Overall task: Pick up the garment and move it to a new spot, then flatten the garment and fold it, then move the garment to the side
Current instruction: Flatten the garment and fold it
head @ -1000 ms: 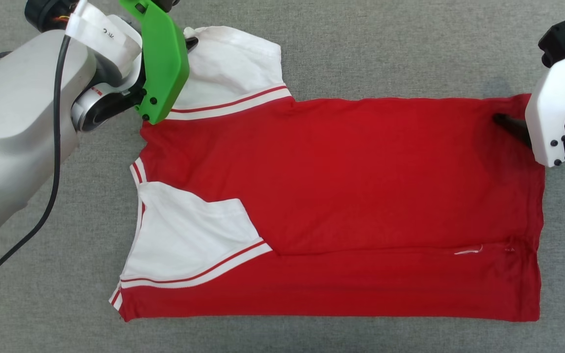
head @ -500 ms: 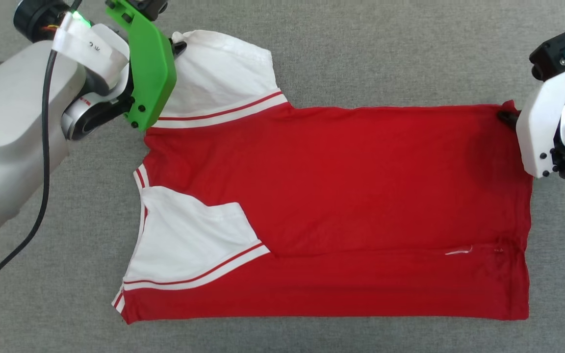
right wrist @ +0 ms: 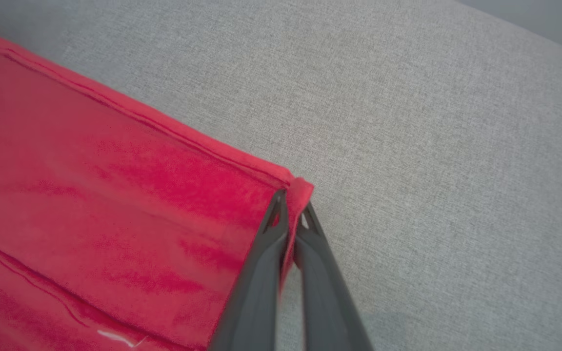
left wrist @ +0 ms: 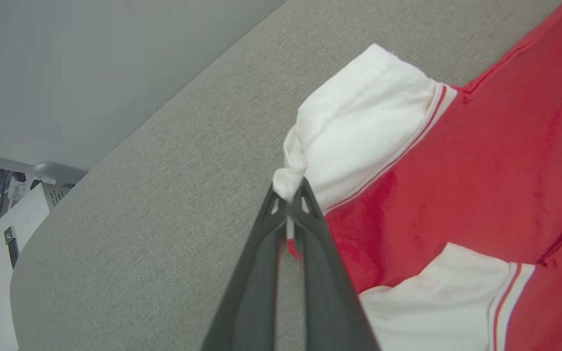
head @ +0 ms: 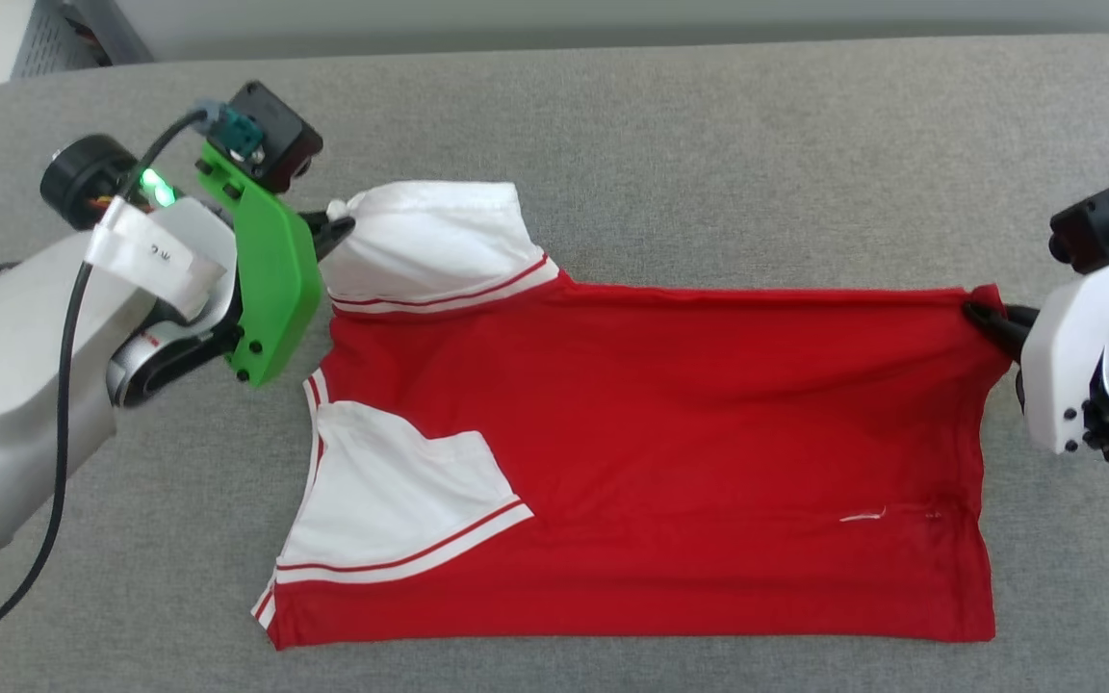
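Bearing the garment (head: 670,414), a grey fabric surface (head: 709,144) fronts a pale wall (left wrist: 90,58).

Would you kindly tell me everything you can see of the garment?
The garment is a red jersey T-shirt with white sleeves and red-and-white striped trim, lying sideways on the grey surface, its near side folded over. The left gripper pinches the far sleeve's tip; the right gripper pinches the far hem corner, stretching that edge.
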Motion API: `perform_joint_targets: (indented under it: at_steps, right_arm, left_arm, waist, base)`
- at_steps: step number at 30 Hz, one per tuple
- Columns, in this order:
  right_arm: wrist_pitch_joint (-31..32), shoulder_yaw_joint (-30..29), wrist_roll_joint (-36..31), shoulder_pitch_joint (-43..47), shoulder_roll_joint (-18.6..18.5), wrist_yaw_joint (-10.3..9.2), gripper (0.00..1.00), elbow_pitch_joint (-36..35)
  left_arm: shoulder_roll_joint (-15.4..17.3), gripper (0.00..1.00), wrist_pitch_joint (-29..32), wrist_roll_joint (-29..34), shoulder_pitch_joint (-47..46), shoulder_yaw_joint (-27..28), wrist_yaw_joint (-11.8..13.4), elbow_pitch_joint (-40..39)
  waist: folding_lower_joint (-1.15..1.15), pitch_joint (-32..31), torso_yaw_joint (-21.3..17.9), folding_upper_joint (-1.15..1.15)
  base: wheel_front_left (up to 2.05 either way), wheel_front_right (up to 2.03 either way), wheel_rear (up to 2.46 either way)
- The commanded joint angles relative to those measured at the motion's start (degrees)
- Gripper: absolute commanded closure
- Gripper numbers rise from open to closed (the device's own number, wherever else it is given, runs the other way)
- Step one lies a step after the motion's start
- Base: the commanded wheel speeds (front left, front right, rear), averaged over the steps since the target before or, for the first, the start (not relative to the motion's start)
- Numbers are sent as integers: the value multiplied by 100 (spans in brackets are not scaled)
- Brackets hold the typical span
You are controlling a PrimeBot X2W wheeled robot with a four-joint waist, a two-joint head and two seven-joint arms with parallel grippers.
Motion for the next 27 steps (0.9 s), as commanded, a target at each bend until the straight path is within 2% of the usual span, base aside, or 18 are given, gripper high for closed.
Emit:
perform_joint_targets:
  at_steps: [1, 6, 15, 20, 27]
  right_arm:
    - [-83, -21, 52, 188, -29, -4, 100, -53]
    - [-262, -92, 156, 755, -114, -4, 100, -225]
    - [-433, -337, 301, 1882, -179, -4, 100, -577]
    - [-410, -502, 303, 2406, -130, -4, 100, -711]
    - [-245, -660, 193, 2780, 65, -4, 100, -676]
  left_arm:
    - [87, 100, -77, 40, 211, 8, -11, -53]
    - [326, 100, -200, 47, 780, 8, 53, -400]
    - [669, 100, -275, -96, 2016, 8, 479, -1099]
    - [666, 100, -340, -135, 2692, 8, 637, -1146]
    - [453, 100, -490, -284, 3111, 8, 684, -781]
  waist:
    - [0, -372, 85, 0]
    - [0, -653, 143, 0]
    - [0, -922, 203, 0]
    - [0, -851, 201, 0]
    - [0, -565, 174, 0]
  base:
    - [0, 0, 0]
    - [0, 0, 0]
    - [0, 0, 0]
    - [0, 0, 0]
    - [0, 0, 0]
